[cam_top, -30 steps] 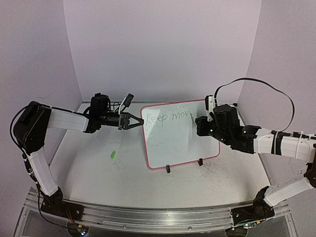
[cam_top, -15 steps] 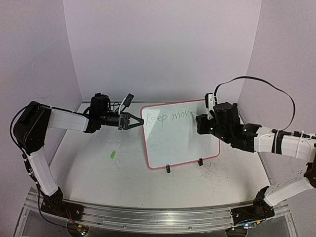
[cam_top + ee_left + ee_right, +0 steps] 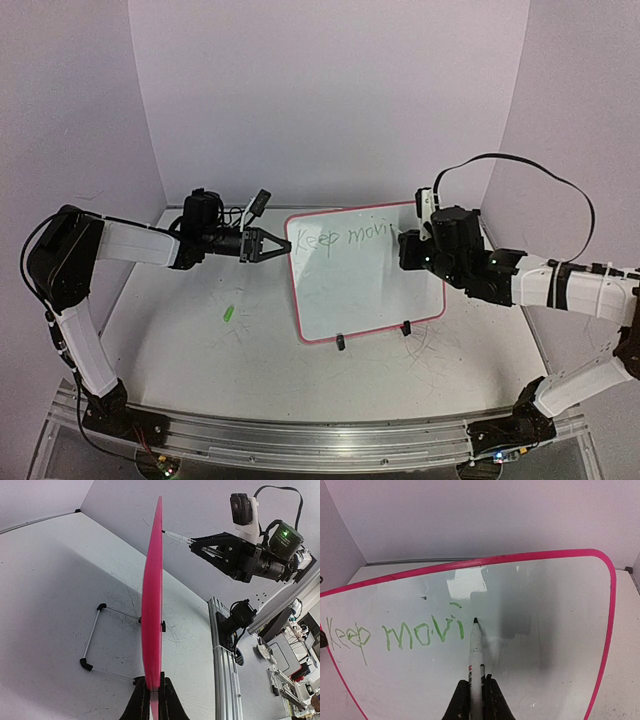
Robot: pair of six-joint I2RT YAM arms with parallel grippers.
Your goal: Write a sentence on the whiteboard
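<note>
Whiteboard [image 3: 350, 290]: right tool [image 3: 476, 689] clenched on a marker [image 3: 476, 652], tip at the board face just right of the last letter. Sentence [image 3: 395, 635] reads "Keep movi", green, upper left. Left tool [image 3: 152, 692] clenched on the pink left edge. Board stands on black feet, mid-table [image 3: 180, 350].

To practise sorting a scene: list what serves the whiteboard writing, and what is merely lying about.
In use: whiteboard, sentence ("Keep movi"), marker, right gripper holding it, left gripper clamping the board's edge.
Lying about: small green scrap, scribbles on the table.
</note>
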